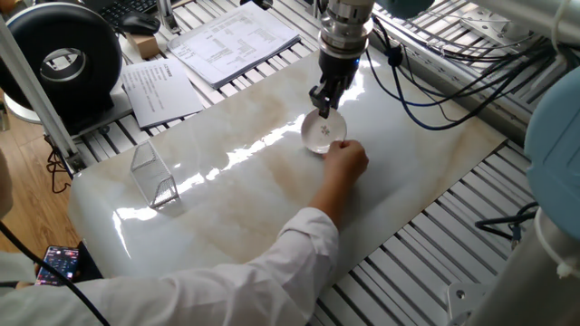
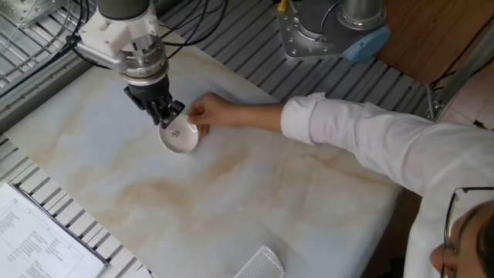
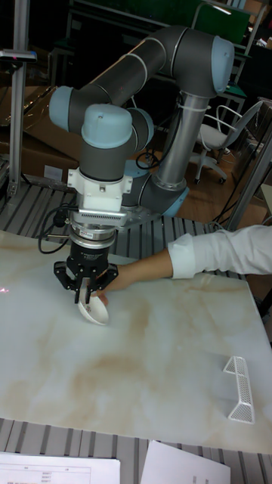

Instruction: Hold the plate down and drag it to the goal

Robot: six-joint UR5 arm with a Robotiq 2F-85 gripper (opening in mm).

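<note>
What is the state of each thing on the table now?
plate: tilted, one edge lifted off the table, a hand at its rim.
gripper: fingers close together at the plate's edge; contact unclear.
hand: touching the plate's rim.
goal: upright, empty, far from the plate.

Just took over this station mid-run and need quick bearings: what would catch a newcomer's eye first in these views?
A person's hand in a white sleeve reaches across the marbled table and touches the small round white glossy plate. The arm's black pincer sits right at that plate's rim, beside the person's fingers; the plate looks tilted in the tall view. The white mesh goal stands far off, near the table's opposite end.
</note>
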